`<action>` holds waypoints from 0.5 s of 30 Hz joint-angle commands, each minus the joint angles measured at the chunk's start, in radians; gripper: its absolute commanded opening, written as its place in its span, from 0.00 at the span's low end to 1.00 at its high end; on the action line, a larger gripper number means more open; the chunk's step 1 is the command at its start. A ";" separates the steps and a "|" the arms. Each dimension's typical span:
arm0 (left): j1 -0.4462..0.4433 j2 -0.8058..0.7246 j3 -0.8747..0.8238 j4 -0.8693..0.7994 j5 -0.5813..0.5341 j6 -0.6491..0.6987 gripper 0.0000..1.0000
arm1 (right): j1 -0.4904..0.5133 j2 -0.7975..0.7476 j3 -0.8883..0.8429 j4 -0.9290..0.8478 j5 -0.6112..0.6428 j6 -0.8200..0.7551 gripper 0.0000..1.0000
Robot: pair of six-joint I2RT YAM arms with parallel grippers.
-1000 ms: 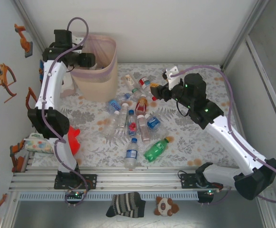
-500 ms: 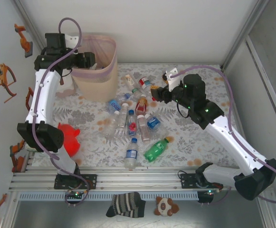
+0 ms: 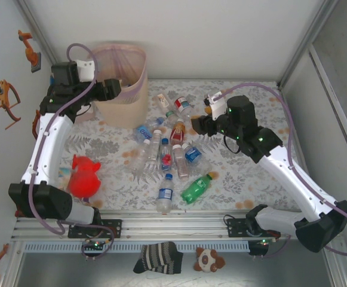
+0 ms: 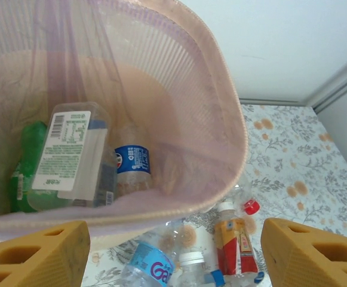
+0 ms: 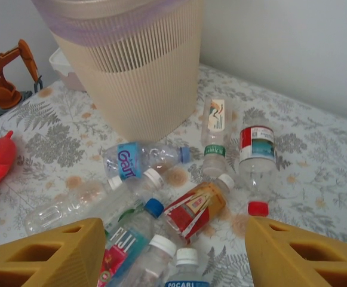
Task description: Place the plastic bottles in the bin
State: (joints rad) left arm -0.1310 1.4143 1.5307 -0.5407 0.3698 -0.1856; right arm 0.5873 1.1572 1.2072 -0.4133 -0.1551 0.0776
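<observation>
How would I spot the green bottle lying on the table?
Find the tall beige bin at the far left of the flowered table, then the heap of bottles beside it. At the heap's near edge, the green bottle lies on its side beside a clear blue-labelled bottle. Its whole body is green; its neighbours are clear.

The tall beige ribbed bin [image 3: 120, 110], lined with a pink bag folded over its rim, stands upright holding a few bottles [image 4: 65, 155], while the remaining plastic bottles [image 3: 177, 133], mostly clear, lie clustered on their sides beside it, a green bottle [image 3: 196, 187] at the cluster's near edge.
</observation>
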 commanded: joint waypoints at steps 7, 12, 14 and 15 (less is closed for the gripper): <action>-0.127 -0.138 -0.175 0.079 -0.062 -0.068 0.74 | 0.011 -0.014 -0.033 -0.125 0.007 0.045 0.62; -0.186 -0.186 -0.261 0.081 -0.126 -0.111 0.73 | 0.011 -0.003 -0.081 -0.174 0.008 0.016 0.62; -0.209 -0.203 -0.287 0.082 -0.150 -0.122 0.73 | 0.011 0.013 -0.097 -0.186 0.009 0.009 0.63; -0.218 -0.210 -0.297 0.081 -0.158 -0.127 0.73 | 0.011 0.025 -0.104 -0.192 0.008 0.007 0.63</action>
State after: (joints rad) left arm -0.3290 1.2381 1.2522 -0.4786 0.2592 -0.2741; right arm 0.5911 1.1637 1.1202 -0.5636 -0.1555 0.1043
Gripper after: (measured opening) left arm 0.733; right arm 0.626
